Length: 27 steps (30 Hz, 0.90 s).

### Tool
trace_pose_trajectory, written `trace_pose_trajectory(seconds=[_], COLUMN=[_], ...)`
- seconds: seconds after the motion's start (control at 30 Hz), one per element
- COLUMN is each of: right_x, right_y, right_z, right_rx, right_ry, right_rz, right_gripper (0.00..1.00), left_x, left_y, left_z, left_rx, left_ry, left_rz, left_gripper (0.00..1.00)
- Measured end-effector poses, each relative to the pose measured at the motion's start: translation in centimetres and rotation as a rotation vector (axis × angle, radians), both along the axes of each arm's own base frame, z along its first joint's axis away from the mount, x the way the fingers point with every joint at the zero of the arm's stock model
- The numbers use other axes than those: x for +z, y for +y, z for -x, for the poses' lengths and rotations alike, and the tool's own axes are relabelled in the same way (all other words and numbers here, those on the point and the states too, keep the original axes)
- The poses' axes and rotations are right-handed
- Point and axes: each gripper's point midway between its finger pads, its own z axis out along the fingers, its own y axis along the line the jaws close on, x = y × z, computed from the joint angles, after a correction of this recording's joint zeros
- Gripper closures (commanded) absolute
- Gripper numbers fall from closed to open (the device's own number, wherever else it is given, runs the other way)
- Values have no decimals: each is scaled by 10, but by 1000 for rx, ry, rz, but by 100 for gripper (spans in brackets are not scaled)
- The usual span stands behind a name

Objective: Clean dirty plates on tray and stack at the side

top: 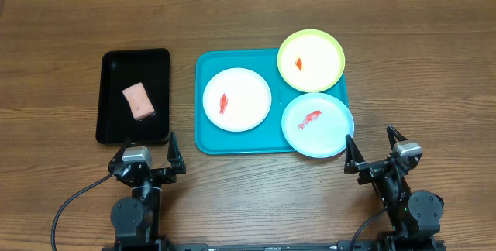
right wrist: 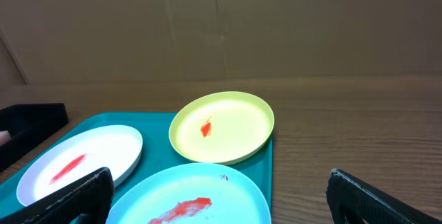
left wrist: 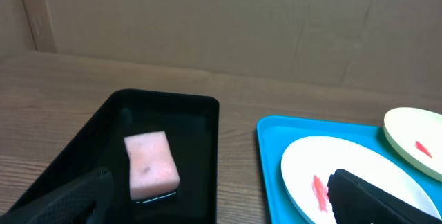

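While both arms are above the near edge of the table (top: 62, 49), left gripper (top: 147, 149) and right gripper (top: 370, 144) gape wide and empty. A pink sponge (top: 139, 101) in the black tray (top: 116, 127) lies before the left one, likely for wiping. The white plate (top: 237, 100), yellow-green plate (top: 311, 60) and blue plate (top: 317, 125), all red-smeared, crowd the turquoise tray (top: 203, 139) — unstacked.

No text, label, brand, number or sign can be read anywhere: the white plate (top: 249, 87), light blue plate (top: 332, 133), yellow-green plate (top: 319, 48), turquoise tray (top: 203, 139), black tray (top: 112, 121), pink sponge (top: 139, 101) and wooden table (top: 62, 34) show only plain surfaces.
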Motion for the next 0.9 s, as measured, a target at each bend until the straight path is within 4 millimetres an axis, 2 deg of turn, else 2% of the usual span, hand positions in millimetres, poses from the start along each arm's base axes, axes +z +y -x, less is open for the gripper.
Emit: trace_pose_trajectory(seconds=[0.17,0.33,0.9], right_x=[8,8,8], right_y=[-18,-25,-28], right_z=[-4,-5,-5], right_rx=[-104,-147,-166], right_ry=[-39,-41,-41], right_rz=[33,49,54], right_gripper=[0,0,0], left_x=[0,0,0], left_y=[0,-1,-1], left_z=[0,0,0], left_rx=[-2,-3,-4], left_ry=[0,0,0], left_rz=[0,0,0], left_gripper=[0,0,1])
